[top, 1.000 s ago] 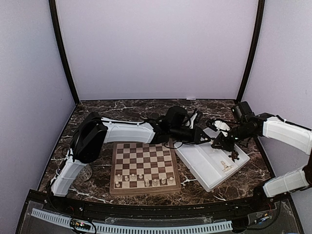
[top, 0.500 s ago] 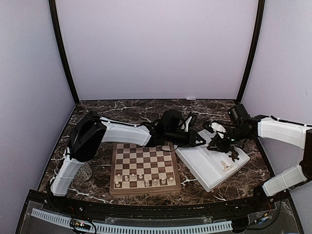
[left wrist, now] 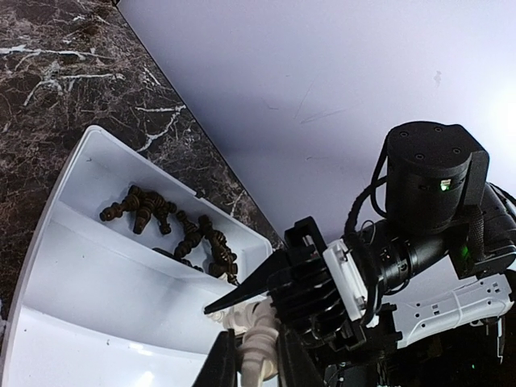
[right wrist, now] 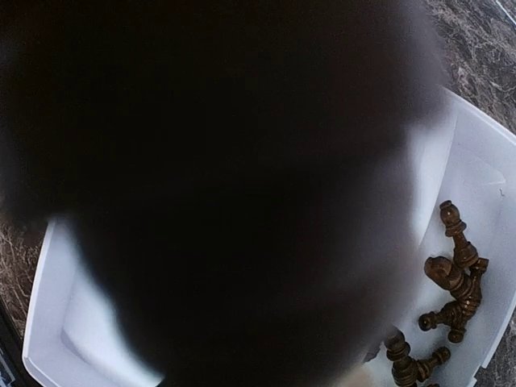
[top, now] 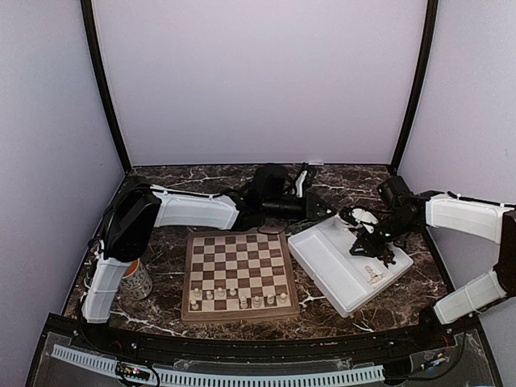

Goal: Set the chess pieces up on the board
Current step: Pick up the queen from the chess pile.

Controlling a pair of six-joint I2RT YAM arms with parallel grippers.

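The board (top: pixel 242 263) lies at the middle front, with cream chess pieces (top: pixel 242 300) on its two nearest rows. A white tray (top: pixel 322 262) to its right holds dark pieces (top: pixel 385 256) and a few cream ones (top: pixel 373 276). My left gripper (top: pixel 324 212) hovers at the tray's far left corner. In the left wrist view it (left wrist: pixel 256 356) is shut on a cream piece (left wrist: pixel 258 339). My right gripper (top: pixel 367 240) is low over the tray, left of the dark pieces (left wrist: pixel 173 230); its black fingers (left wrist: pixel 266 286) sit close in front of the left gripper. A dark blur fills the right wrist view; only some dark pieces (right wrist: pixel 451 274) show.
A small patterned cup (top: pixel 135 280) stands left of the board beside the left arm's base. The tray's rim (left wrist: pixel 97 145) rises above the dark marble table (top: pixel 201 181). Lilac walls and two black posts (top: pixel 105 89) close in the space.
My left gripper has drawn back toward the far side and left, off the tray's middle. My right gripper has moved lower over the tray.
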